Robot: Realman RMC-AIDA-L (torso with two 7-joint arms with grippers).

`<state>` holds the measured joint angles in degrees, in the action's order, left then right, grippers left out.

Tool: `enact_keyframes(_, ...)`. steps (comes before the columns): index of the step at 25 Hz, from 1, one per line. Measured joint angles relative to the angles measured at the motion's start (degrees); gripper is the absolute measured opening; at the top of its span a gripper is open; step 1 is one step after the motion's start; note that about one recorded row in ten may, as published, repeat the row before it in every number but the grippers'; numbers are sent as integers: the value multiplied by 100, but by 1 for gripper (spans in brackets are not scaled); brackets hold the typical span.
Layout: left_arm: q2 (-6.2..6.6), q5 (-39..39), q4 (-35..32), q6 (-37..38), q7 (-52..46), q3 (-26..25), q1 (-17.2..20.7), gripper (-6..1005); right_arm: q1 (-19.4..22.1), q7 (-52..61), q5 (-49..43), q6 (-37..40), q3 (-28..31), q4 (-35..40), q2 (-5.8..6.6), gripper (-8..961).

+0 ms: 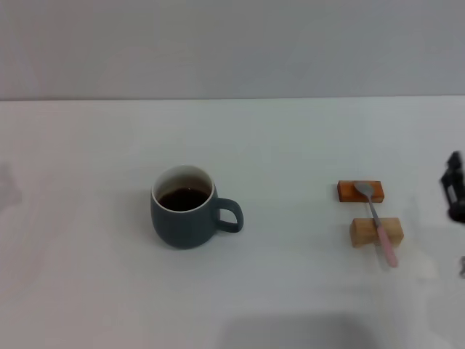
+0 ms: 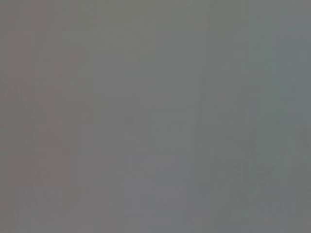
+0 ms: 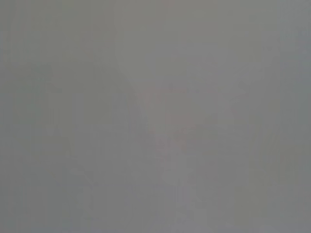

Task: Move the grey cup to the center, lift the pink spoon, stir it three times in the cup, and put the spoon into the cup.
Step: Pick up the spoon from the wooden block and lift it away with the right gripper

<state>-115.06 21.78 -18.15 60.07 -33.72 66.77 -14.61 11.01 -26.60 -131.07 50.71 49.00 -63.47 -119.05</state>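
Observation:
In the head view the grey cup (image 1: 185, 212) stands left of the table's middle, its handle pointing right, with dark liquid inside. The pink spoon (image 1: 378, 222) lies at the right, its silver bowl resting on an orange-brown block (image 1: 347, 191) and its pink handle across a pale wooden block (image 1: 361, 233). Part of my right gripper (image 1: 453, 187) shows as a dark shape at the right edge, to the right of the spoon and apart from it. My left gripper is out of view. Both wrist views show only plain grey.
The white table (image 1: 290, 291) spreads across the head view, with a pale wall behind its far edge. A faint shadow lies on the table at the near middle.

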Motion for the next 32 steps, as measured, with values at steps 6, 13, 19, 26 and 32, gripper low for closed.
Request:
enact_keyframes(6,2,2,-104,-103,133,-104,12,17,35,-327,308,63,-728,-21,5,632)
enact_keyframes(13,-12,2,-111,-164,178,-105,-45,18,89,-856,1080,529,-1414,-31,20,631)
enact_keyframes(19,17,-14,-165,-174,139,-110,-41,18,92,-1071,1630,629,-1958,-38,34,631)
enact_keyframes(26,47,-37,-212,-190,138,-112,-15,17,58,-1072,1796,635,-2109,72,40,631)
enact_keyframes(32,54,-43,-252,-191,137,-114,0,17,30,-1040,1924,606,-2123,159,40,631)
